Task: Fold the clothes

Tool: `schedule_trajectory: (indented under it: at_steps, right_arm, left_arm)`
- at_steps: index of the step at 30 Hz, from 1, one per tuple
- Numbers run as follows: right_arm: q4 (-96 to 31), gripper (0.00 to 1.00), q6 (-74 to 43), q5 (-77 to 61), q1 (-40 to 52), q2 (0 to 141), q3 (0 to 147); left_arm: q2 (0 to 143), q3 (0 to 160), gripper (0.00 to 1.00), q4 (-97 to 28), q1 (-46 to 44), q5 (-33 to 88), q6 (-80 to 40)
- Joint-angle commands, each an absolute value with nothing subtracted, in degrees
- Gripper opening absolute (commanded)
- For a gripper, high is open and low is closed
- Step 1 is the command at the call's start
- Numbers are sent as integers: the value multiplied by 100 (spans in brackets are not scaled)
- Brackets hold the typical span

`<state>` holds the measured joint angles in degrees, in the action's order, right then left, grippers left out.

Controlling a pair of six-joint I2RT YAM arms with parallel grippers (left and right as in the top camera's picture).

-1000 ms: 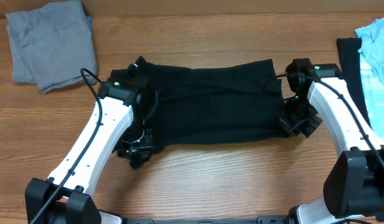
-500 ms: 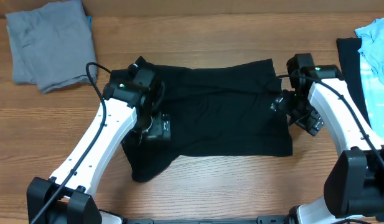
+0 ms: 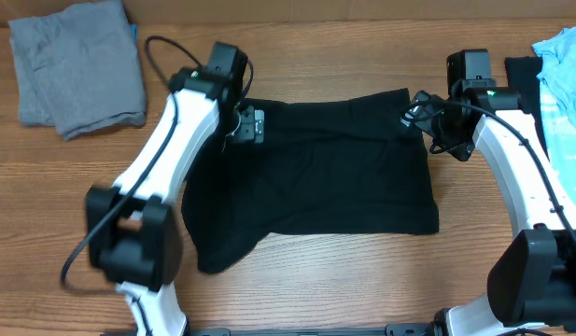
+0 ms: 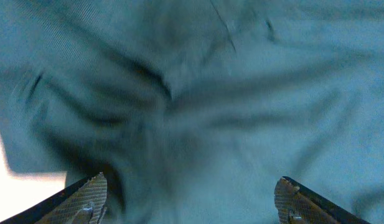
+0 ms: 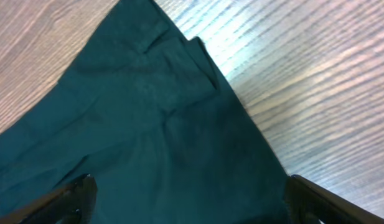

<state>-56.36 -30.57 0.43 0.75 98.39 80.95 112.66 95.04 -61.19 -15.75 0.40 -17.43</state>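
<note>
Black short-sleeved cotton T-shirt [image 3: 316,168]: lies spread on the wooden tabletop [image 3: 344,289], a wide, roughly rectangular slab between the two arms. Its near-left corner sags out in a loose flap toward the front edge. Surface creased, not smoothed.

Handling, as judged: light, limp, no stiffness at all. It will drape from whatever point is pinched and drag the rest behind it. It is likely layered, so a shallow pinch may lift only the top ply. It grips the wood a little, so a lift should go better than a slide. Nothing fragile. Best holds look like the two far corners, or the hem edges at either end, pinched through all layers and lifted together so the cloth stays taut between them.

Left jaws: wide open, holding nothing. The left arm [image 3: 175,140] hangs them over the shirt's far-left corner. In the left wrist view, fingertips [image 4: 92,196] stand at the frame's bottom corners, dark blurred cloth filling the view beneath and no cloth between them.

Right jaws: wide open, empty. The right arm [image 3: 512,159] has them above the shirt's far-right corner. In the right wrist view, that corner points away beneath the spread fingertips [image 5: 73,196], with bare wood beyond it.

A folded grey garment [image 3: 77,65] lies well beyond the shirt's left end, and a light blue garment [image 3: 563,56] past its right end.
</note>
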Motion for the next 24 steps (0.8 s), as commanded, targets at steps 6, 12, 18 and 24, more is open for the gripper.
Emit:
schedule_trajectory:
  at_steps: [6, 12, 18, 24]
  right_arm:
    - [-5596, 100, -2845, -56, 56, 9784, 8221]
    - [-5555, 100, -2845, -56, 56, 9786, 8217]
    - [-5474, 100, -2845, -54, 56, 9813, 8208]
    - [-5419, 100, -2845, -56, 58, 9817, 8208]
  left_arm:
    - [12772, 10951, 89, -6145, -1490, -45, -1470]
    - [13072, 11050, 80, -6066, -1376, -45, -1476]
    - [13161, 11050, 62, -6014, -1269, -54, -1450]
    - [13185, 11050, 57, -5979, -1245, -1, -1385]
